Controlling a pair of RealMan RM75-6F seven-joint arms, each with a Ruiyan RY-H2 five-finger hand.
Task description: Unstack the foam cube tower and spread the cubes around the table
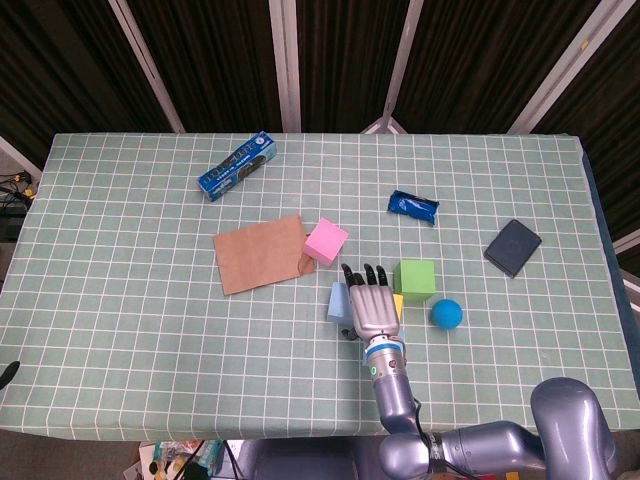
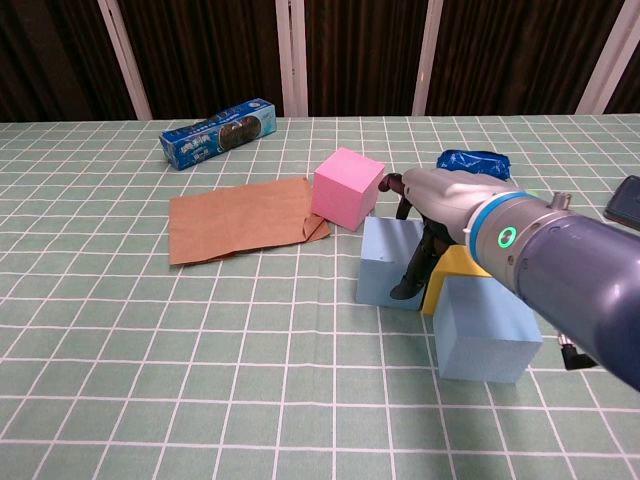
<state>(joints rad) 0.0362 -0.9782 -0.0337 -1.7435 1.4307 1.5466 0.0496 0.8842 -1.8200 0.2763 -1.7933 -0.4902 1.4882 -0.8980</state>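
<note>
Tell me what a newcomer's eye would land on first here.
First the robot's right hand, fingers spread, reaching low over a tight cluster of foam cubes near the table's middle. A pink cube sits just beyond on the corner of a brown paper sheet, with a green cube and blue ball to the right.
</note>
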